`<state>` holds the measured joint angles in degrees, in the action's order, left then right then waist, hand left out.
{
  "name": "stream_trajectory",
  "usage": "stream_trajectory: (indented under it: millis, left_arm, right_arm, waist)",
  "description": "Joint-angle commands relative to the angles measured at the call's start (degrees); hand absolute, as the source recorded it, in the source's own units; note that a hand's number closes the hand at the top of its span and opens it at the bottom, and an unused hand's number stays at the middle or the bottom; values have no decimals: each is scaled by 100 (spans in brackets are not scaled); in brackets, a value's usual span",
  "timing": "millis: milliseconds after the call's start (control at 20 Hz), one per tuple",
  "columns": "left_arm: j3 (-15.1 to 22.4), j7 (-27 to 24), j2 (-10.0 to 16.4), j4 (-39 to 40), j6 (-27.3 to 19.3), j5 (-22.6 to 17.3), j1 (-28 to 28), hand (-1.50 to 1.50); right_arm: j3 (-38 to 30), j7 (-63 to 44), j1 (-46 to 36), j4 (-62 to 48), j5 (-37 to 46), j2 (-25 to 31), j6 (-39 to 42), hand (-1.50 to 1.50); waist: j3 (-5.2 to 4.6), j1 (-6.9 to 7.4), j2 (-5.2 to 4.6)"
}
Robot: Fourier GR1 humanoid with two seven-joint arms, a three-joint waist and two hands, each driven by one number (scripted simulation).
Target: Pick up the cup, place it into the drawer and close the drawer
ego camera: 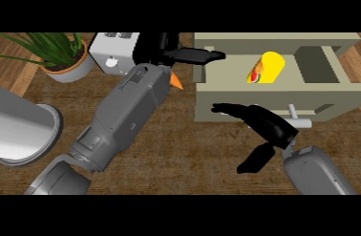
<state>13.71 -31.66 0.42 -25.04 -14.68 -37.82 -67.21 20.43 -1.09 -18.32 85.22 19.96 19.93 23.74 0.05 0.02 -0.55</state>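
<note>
The yellow cup (268, 67), with a red and green mark on its side, lies inside the open beige drawer (211, 94). My right hand (266, 124) is at the drawer's front wall, its fingers stretched left along the front, just left of the grey handle (298, 118). It is open and holds nothing. My left hand (168, 49) reaches up past the drawer's far left corner, its straight fingers (201, 55) pointing right over the rim. It is open too, and the cup is apart from both hands.
A potted plant (62, 56) stands at the back left beside a white appliance (112, 51). A large white roll on a round grey base stands at the left edge. A small orange object (177, 81) peeks out beside my left forearm.
</note>
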Motion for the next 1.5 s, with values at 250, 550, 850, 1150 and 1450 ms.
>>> stream_trajectory:
  millis: [250,550,850,1150,1450]
  left_arm:
    - [-47,-88,291,-722,348,-29,810,-150]
    - [47,92,501,-1199,550,-37,1309,-150]
    - [42,338,952,-1509,960,-91,1549,-150]
    - [72,345,1093,-1674,1133,-86,1760,-150]
    - [194,345,1096,-1805,1313,-34,1918,-150]
  right_arm:
    - [-99,1214,-1264,-3383,967,-351,-761,150]
    - [-728,2318,-1966,-4721,846,-326,-1371,150]
    - [-1526,2575,-2928,-5499,521,100,-1588,150]
    - [-1933,2248,-3483,-5783,255,353,-1552,150]
    - [-2070,2090,-3689,-5683,36,564,-1206,150]
  waist:
    - [8,434,-8]
    - [22,649,-49]
    - [29,845,-115]
    - [28,1041,-176]
    - [16,1158,-195]
